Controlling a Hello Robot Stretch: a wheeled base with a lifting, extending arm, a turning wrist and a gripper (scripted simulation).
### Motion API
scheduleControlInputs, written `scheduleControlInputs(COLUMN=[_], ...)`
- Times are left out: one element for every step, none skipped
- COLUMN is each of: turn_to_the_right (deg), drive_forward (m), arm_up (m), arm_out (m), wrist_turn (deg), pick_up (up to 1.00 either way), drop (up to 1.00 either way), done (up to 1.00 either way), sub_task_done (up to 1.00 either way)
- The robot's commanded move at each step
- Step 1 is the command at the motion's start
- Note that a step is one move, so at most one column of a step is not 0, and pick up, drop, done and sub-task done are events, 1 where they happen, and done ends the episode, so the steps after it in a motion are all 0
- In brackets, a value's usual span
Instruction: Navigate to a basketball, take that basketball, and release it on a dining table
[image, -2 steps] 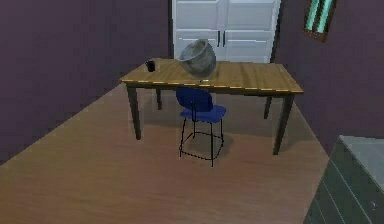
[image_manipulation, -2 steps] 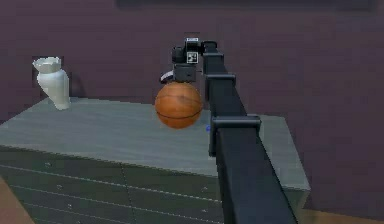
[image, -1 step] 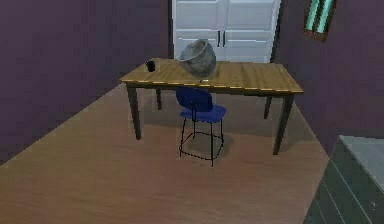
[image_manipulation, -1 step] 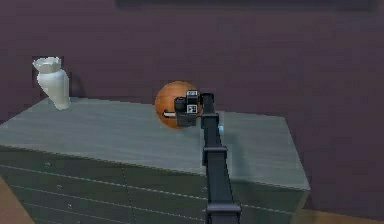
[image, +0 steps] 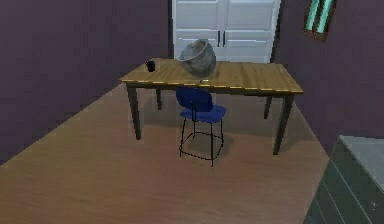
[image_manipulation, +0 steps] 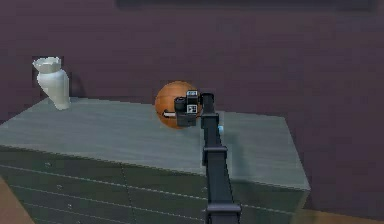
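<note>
1 basketball (image_manipulation: 164, 98) on dresser (image_manipulation: 90, 125), at/behind gripper (image_manipulation: 180, 110) tip; can't tell if held, nor finger state

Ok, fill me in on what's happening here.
The robot's arm reaches out over a grey dresser, its fingers at an orange basketball on top. Whether they hold it can't be told. A white vase stands on the dresser toward the arm side view's left. Ahead is the wooden dining table, with a grey bowl, a small dark cup and a blue chair at it.
</note>
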Motion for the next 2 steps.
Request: scheduleControlInputs(turn_to_the_right=[0.0,0.0], drive_forward=[0.0,0.0], arm_up=[0.1,0.06], arm_out=[0.0,0.0], wrist_turn=[0.0,0.0], pick_up=[0.0,0.0], drop=[0.0,0.0], done=[0.0,0.0], sub_task_done=[0.0,0.0])
